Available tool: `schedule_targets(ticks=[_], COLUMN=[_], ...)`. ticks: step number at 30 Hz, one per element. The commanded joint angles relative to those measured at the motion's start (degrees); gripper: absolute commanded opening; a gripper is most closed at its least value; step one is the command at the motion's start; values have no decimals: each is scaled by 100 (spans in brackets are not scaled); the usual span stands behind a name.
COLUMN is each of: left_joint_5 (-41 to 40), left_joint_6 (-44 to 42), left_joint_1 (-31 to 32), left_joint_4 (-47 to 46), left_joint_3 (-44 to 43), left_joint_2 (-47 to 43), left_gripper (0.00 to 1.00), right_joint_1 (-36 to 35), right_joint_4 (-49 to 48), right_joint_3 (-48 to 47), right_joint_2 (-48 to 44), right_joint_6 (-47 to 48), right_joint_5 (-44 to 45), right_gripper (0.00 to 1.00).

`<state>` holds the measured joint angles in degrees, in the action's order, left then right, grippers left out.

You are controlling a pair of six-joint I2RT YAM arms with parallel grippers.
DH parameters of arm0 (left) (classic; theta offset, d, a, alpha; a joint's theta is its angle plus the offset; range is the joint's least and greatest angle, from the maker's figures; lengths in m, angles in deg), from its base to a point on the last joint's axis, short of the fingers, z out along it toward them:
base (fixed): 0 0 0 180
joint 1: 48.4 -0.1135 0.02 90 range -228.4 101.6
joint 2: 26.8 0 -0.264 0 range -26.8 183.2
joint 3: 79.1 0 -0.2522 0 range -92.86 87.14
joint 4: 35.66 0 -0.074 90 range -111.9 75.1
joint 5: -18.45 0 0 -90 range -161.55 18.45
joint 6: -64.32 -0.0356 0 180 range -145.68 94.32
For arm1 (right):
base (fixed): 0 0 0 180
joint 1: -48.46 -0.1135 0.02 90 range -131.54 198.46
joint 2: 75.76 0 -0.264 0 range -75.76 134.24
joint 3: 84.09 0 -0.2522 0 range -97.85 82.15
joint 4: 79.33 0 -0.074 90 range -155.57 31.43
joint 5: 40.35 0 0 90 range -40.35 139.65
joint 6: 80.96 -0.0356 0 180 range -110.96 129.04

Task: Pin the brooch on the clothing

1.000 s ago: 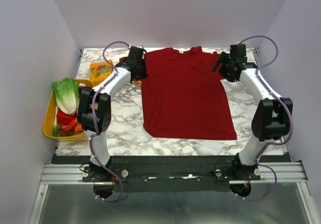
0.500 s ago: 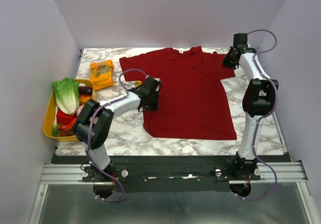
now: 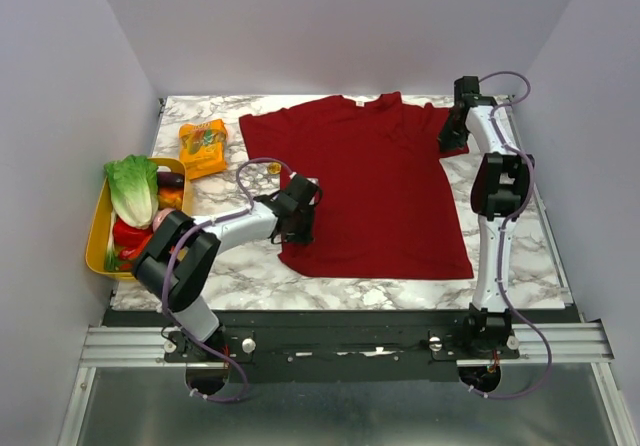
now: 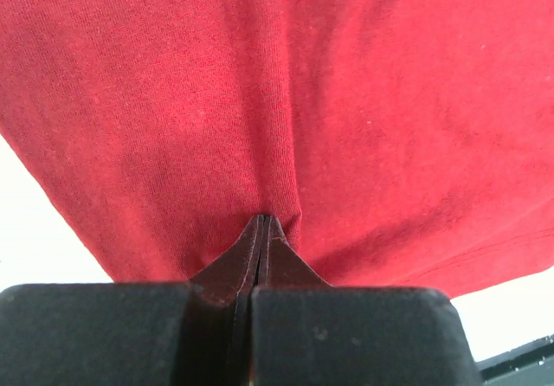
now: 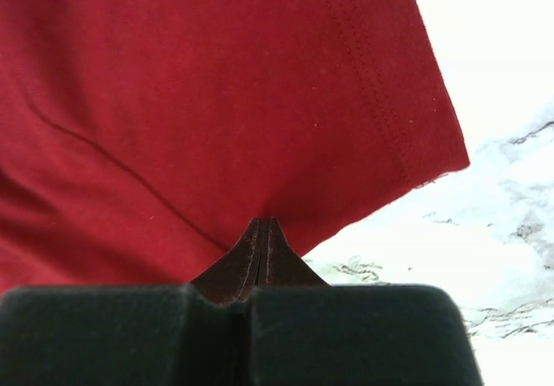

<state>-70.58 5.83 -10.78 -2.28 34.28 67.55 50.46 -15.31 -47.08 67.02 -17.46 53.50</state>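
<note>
The clothing, a dark red T-shirt [image 3: 380, 186], lies flat on the marble table with its collar at the far side. The brooch [image 3: 272, 169], a tiny yellow disc, rests on the marble just left of the shirt's left edge. My left gripper [image 3: 300, 221] is shut, its tips [image 4: 264, 220] pressed onto the shirt's lower left part, where a small wrinkle stands before them. My right gripper [image 3: 451, 132] is shut too, its tips [image 5: 263, 221] on the right sleeve [image 5: 381, 100] near the hem. No cloth shows between either pair of jaws.
An orange snack packet [image 3: 203, 144] lies at the far left of the table. A yellow tray [image 3: 97, 238] with a lettuce [image 3: 133, 188] and other produce sits at the left edge. White walls close in on the back and both sides.
My left gripper, shut throughout, moved from the left sleeve down the shirt's left edge. My right gripper closed and shifted to the near edge of the right sleeve. The shirt's left edge shifted slightly left.
</note>
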Motion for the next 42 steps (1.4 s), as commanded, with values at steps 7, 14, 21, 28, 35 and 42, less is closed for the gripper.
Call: schedule_targets(ticks=[7, 14, 21, 28, 35, 42], left_joint_5=[-62, -378, -160, 16, 43, 26], left_joint_6=[128, -39, -101, -48, 75, 163], left_joint_1=[157, 157, 175, 315, 508, 632], left_joint_4=[262, 376, 394, 254, 139, 113], left_joint_3=[619, 31, -611, -691, -489, -260], left_joint_2=[-575, -584, -418, -180, 57, 137], left_gripper=[0, 0, 0, 0, 0, 0], right_joint_1=[196, 134, -725, -1465, -1764, -2423], right_joint_4=[441, -252, -903, -939, -633, -245], right_joint_3=[91, 1320, 3689, 5677, 6515, 6673], right_joint_2=[-21, -1312, -3246, -3862, -4311, -4065], right_joint_6=[128, -13, 92, 338, 392, 286], right_joint_5=[36, 71, 115, 212, 422, 652], right_gripper=[0, 1, 1, 1, 1, 1])
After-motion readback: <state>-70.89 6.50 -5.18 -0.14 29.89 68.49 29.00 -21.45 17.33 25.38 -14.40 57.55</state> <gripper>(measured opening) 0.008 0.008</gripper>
